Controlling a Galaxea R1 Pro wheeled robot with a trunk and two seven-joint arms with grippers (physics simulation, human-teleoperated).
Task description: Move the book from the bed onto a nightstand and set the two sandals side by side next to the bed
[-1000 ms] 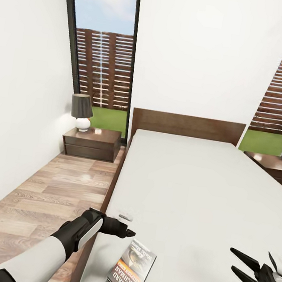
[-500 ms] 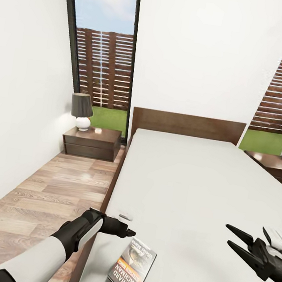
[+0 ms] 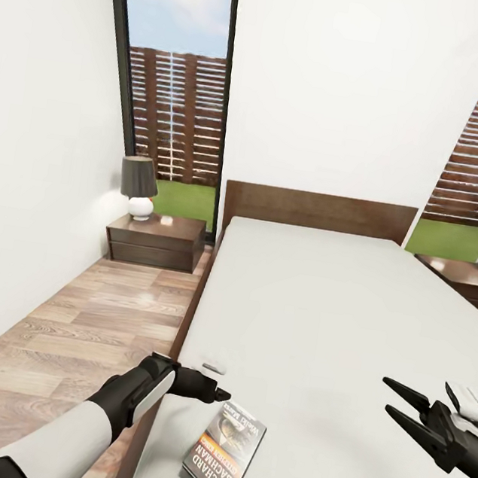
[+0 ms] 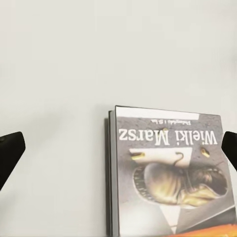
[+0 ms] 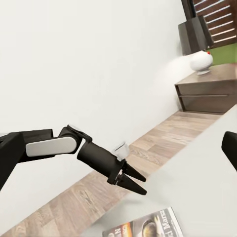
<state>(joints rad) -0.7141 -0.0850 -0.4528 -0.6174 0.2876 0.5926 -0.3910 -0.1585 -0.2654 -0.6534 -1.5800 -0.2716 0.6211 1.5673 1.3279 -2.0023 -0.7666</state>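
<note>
The book (image 3: 225, 448) lies flat on the pale grey mattress of the bed (image 3: 320, 311), near its front left corner. Its dark pictured cover and orange band face up. My left gripper (image 3: 218, 397) hovers open just above and left of the book's far end. In the left wrist view its fingers stand wide apart on either side of the book (image 4: 168, 173). My right gripper (image 3: 386, 396) hangs open over the mattress at the right, well apart from the book. The right wrist view takes in the left gripper (image 5: 136, 181) and the book (image 5: 143, 227). The sandals are out of view.
A nightstand (image 3: 155, 241) with a dark-shaded lamp (image 3: 138, 188) stands left of the headboard (image 3: 319, 212). A second nightstand (image 3: 468, 283) sits at the right edge. A strip of wood floor (image 3: 84, 316) runs between the bed and the white left wall.
My right gripper has moved left and a little up over the mattress. The left arm and the book have stayed where they were.
</note>
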